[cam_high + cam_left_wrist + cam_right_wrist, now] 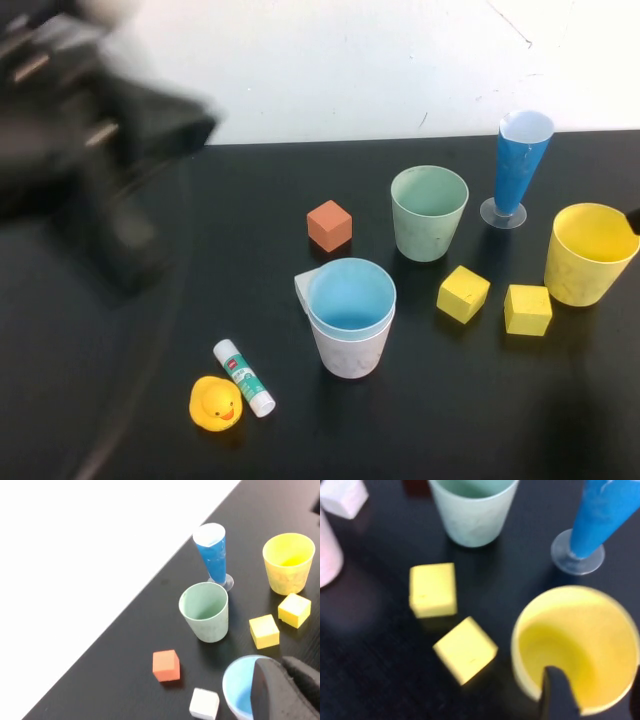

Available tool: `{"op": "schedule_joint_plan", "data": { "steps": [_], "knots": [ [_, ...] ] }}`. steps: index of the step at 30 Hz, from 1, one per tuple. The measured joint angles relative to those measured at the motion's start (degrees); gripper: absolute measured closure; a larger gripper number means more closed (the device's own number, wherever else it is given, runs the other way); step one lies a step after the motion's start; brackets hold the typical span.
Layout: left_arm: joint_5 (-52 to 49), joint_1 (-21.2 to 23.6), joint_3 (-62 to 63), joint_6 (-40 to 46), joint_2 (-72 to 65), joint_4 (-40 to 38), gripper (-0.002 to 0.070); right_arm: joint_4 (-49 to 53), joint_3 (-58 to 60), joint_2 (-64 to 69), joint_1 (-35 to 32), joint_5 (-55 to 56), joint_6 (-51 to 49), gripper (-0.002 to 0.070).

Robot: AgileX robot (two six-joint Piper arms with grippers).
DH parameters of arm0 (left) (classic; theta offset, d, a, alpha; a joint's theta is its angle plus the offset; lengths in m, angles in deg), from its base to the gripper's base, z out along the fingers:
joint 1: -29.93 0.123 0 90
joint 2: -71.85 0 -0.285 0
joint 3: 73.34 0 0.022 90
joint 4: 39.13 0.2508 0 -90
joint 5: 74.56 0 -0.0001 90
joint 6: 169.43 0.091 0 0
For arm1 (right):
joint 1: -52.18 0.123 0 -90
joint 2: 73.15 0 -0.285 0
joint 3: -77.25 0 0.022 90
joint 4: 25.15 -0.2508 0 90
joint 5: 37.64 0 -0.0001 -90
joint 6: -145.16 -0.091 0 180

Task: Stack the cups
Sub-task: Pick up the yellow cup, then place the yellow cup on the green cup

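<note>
The light blue cup (350,296) sits nested inside the pale pink cup (350,350) near the table's (120,400) middle, hiding most of a white cube (204,703) behind. The pale green cup (429,212) stands farther back, beside the blue cone (520,160). The yellow cup (588,252) stands at the right edge, where the right gripper (592,692), largely cut off, is still above its rim, jaws apart. The left gripper (285,690), a raised blur far left, is closed and empty.
</note>
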Motion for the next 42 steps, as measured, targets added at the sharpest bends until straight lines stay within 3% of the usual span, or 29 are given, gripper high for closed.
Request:
{"op": "schedule_joint_plan", "data": {
  "steps": [4, 14, 17, 21, 23, 30, 35, 42],
  "knots": [
    [3.4, 0.0, -9.3, 0.0, 9.2, 0.1, 0.0673, 0.7, -5.0, 7.5, 0.0, 1.6, 1.9, 0.0300],
    [4.7, 0.0, -21.5, 0.0, 21.8, 2.2, 0.0673, 1.3, -8.6, 20.8, 0.1, 1.4, 4.2, 0.0288],
    [5.4, 0.0, -21.8, 0.0, 23.5, 2.2, 0.0673, 0.7, -8.8, 22.4, 0.1, -0.6, 4.2, 0.0352],
    [6.0, 0.0, -22.0, 0.0, 24.6, 2.4, 0.0673, -2.8, -10.7, 22.7, 0.1, -5.2, 4.2, 0.0582],
    [5.7, 0.0, -22.0, -0.4, 24.7, 2.5, 0.0673, -5.0, -13.0, 22.7, 0.5, -8.9, 4.1, 0.0630],
    [4.6, 0.0, -22.0, -2.3, 24.7, 2.6, 0.0673, -4.3, -26.9, 22.5, 9.8, -17.7, 2.6, 0.0648],
    [4.2, 0.0, -22.2, -3.0, 24.7, 2.7, 0.0673, 5.9, -36.1, 23.0, 17.8, -11.8, -1.5, 0.0648],
    [1.1, 0.0, -22.2, -3.5, 24.7, 2.7, 0.0673, 10.2, -43.3, 29.5, 20.4, -5.5, -2.7, 0.0648]
  ]
}}
